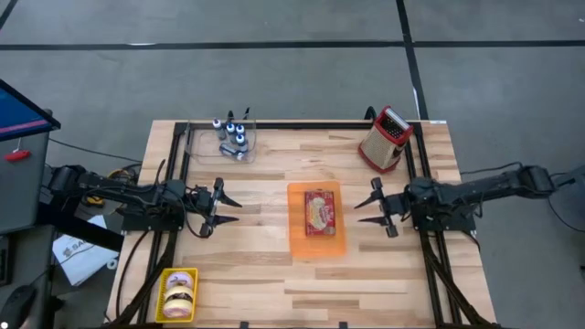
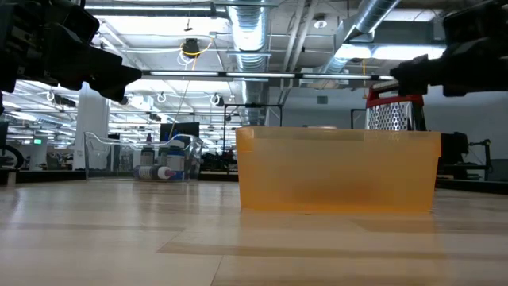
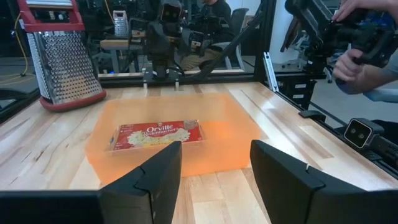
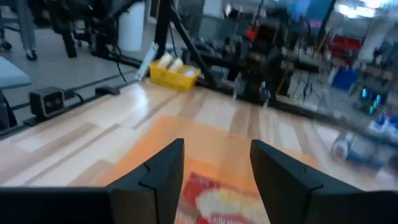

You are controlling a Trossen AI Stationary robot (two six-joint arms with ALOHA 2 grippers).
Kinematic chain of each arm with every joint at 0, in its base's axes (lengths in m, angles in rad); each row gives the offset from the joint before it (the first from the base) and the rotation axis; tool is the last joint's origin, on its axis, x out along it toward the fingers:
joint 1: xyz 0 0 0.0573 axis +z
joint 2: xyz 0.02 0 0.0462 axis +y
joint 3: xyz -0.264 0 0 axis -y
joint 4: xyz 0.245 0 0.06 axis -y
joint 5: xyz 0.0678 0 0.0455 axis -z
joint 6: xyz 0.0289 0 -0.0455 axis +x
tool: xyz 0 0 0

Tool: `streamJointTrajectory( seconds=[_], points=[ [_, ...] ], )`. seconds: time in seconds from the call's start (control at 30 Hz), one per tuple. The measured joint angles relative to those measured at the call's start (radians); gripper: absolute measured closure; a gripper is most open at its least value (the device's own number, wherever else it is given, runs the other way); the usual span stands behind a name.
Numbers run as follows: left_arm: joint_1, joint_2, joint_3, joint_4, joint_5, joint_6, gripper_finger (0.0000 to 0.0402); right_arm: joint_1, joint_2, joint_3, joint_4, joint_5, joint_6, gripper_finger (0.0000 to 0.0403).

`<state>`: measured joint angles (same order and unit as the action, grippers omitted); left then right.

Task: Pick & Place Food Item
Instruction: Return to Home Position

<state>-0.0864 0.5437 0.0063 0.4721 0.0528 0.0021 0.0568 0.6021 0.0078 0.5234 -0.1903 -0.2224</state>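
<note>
The wooden table (image 1: 274, 274) carries the orange bin (image 1: 316, 249) at its middle. The left gripper (image 1: 239, 209) hangs just off one side, the right gripper (image 1: 358, 211) off the other, both part open and empty. The popcorn bag (image 1: 319, 213) lies flat inside the bin (label up).

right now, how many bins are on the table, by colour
orange bin: 1
transparent bin: 1
yellow bin: 1
total: 3
</note>
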Motion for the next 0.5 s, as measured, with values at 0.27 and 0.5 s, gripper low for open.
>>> streamJointTrajectory(
  seconds=[0.27,0.5],
  points=[
    [0.0,0.0,0.0,0.0,0.0,0.0,0.0215,-0.011,-0.282,0.0,-0.309,0.006,-0.029,0.0226],
    [0.0,0.0,0.0,0.0,0.0,0.0,0.0213,-0.069,-0.514,0.0,-0.486,0.04,0.005,0.0226]
  ],
)
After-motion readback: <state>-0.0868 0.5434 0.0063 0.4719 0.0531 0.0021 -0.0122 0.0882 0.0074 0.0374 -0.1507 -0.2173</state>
